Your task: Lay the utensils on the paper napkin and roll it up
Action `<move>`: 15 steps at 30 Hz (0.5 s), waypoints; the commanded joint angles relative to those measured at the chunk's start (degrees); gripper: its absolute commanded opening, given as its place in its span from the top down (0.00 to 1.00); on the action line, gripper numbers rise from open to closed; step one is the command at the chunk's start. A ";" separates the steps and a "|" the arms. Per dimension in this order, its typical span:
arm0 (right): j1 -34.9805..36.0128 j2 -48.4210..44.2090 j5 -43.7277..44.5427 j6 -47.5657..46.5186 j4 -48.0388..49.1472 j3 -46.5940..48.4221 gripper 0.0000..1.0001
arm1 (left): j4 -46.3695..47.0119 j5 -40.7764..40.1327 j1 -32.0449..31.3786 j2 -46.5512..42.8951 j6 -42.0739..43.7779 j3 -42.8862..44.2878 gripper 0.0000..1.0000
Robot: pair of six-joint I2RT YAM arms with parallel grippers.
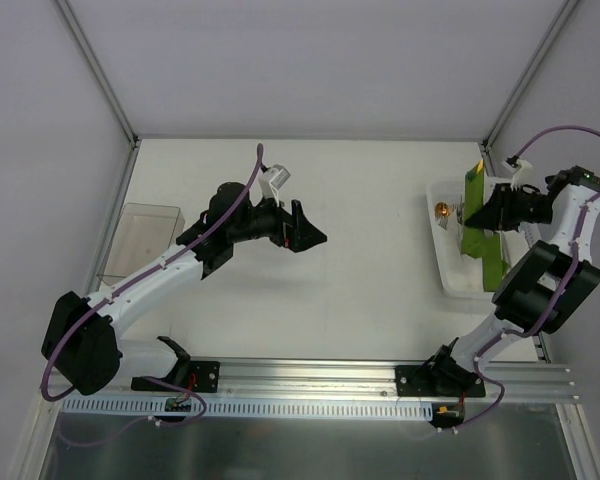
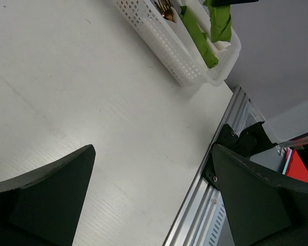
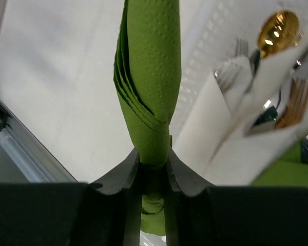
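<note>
My right gripper (image 1: pixel 483 212) is shut on a folded olive-green paper napkin (image 3: pixel 150 87) and holds it on edge over the white basket (image 1: pixel 450 268) at the right. The napkin also shows in the top view (image 1: pixel 476 200). More green napkins (image 1: pixel 492 262) lie in the basket. The utensils (image 3: pixel 290 105), some silvery and some copper or gold, stand in the basket among white paper wraps (image 3: pixel 231 128); a gold spoon bowl (image 1: pixel 442 210) shows at the basket's far end. My left gripper (image 1: pixel 308 232) is open and empty above the middle of the table.
A clear plastic box (image 1: pixel 138 240) stands at the table's left edge. The basket also shows in the left wrist view (image 2: pixel 179 56). An aluminium rail (image 1: pixel 310 375) runs along the near edge. Walls close in the back and sides.
</note>
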 commanded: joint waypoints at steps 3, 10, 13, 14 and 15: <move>-5.20 2.22 7.27 -13.11 -23.90 0.40 1.00 | 1.72 1.94 0.06 0.18 1.05 -0.48 0.01; -5.74 7.66 9.83 -14.87 -24.07 0.84 1.00 | 5.76 2.03 0.06 1.32 -1.23 -3.91 0.01; -5.56 10.22 9.56 -13.90 -24.07 1.55 1.00 | 6.12 1.85 0.15 1.58 -1.23 -4.61 0.01; -5.30 10.57 9.65 -13.64 -24.07 0.85 1.00 | 6.12 1.85 0.06 1.67 -1.23 -4.61 0.01; -4.60 10.75 9.74 -13.55 -24.07 0.32 1.00 | 6.12 1.85 0.15 1.76 -1.23 -4.70 0.01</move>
